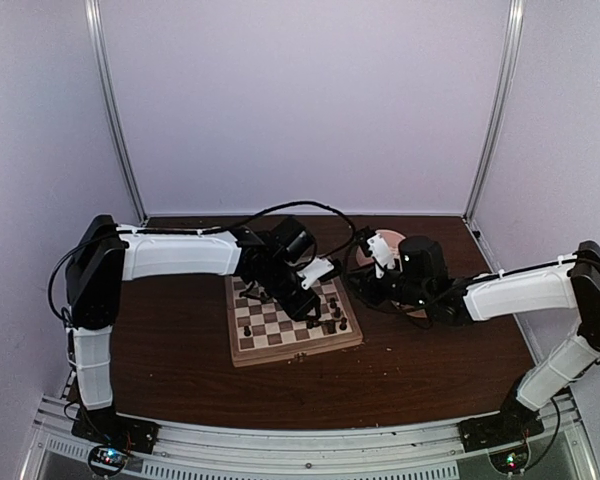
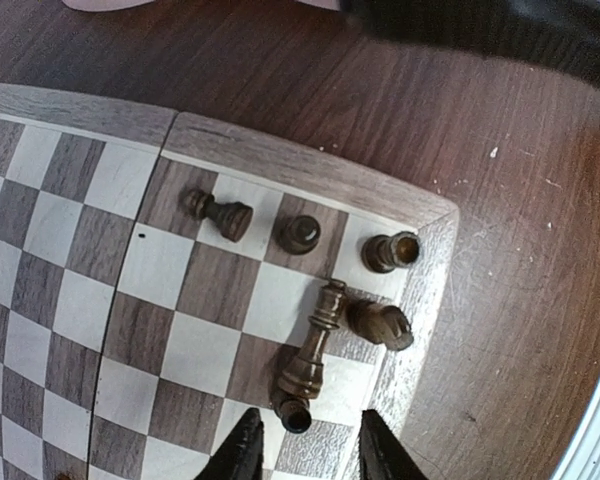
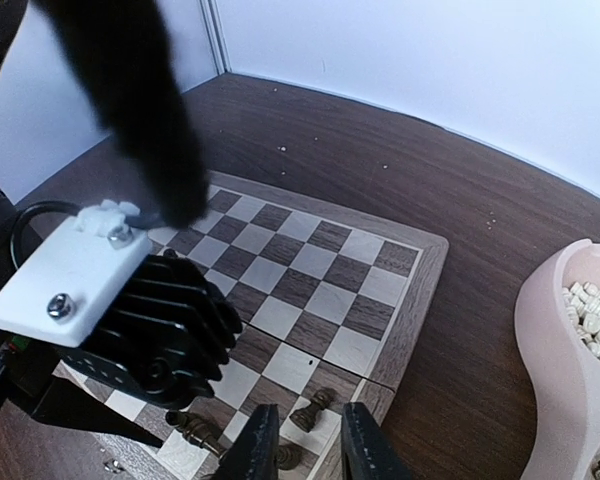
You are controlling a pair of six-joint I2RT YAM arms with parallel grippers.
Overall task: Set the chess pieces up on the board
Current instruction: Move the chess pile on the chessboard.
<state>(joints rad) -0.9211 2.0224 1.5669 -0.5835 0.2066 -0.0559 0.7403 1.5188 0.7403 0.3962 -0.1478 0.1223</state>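
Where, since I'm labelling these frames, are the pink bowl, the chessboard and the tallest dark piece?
pink bowl (image 3: 542, 350), right wrist view, on its outer wall.
chessboard (image 2: 300, 172), left wrist view, on its light wood frame.
tallest dark piece (image 2: 315, 345), left wrist view, on its stem.

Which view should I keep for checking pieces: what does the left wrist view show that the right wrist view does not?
Left wrist only: six dark pieces close up at the board corner. Right wrist only: cream pieces lying in the pink bowl, and the left arm over the board. Both: the board and some of those dark pieces.
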